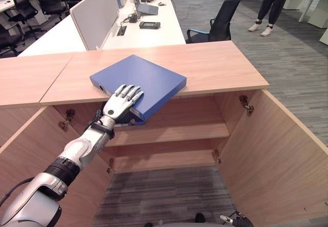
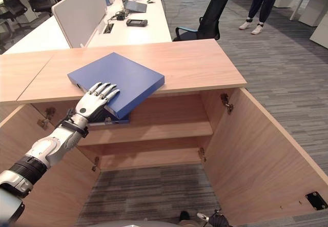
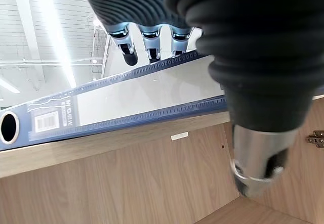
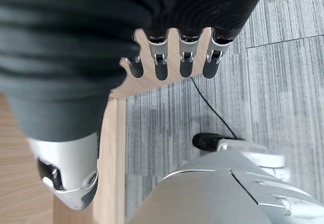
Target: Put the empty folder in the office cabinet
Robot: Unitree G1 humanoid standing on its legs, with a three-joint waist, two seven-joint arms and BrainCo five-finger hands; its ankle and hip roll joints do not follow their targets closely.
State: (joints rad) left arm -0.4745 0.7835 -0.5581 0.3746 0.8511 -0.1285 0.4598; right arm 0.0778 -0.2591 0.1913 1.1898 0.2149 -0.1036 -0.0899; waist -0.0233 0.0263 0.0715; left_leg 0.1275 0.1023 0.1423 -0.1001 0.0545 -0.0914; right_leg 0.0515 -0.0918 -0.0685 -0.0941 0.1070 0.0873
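Blue folder flat on the wooden cabinet top, centre left of the frame, near corner jutting over the open cabinet.
Left hand resting on that corner, fingers straight and spread; right hand hanging low, fingers relaxed, holding nothing.

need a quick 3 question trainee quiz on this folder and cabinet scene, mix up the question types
1. True or false: the blue folder already lies on a shelf inside the cabinet.
2. Which hand rests on the folder? A) left hand B) right hand
3. Fill in: both cabinet doors are ____.

Key: 1 false, it lies on the cabinet top, one corner overhanging the front edge. 2 A, fingers straight on its cover. 3 open.
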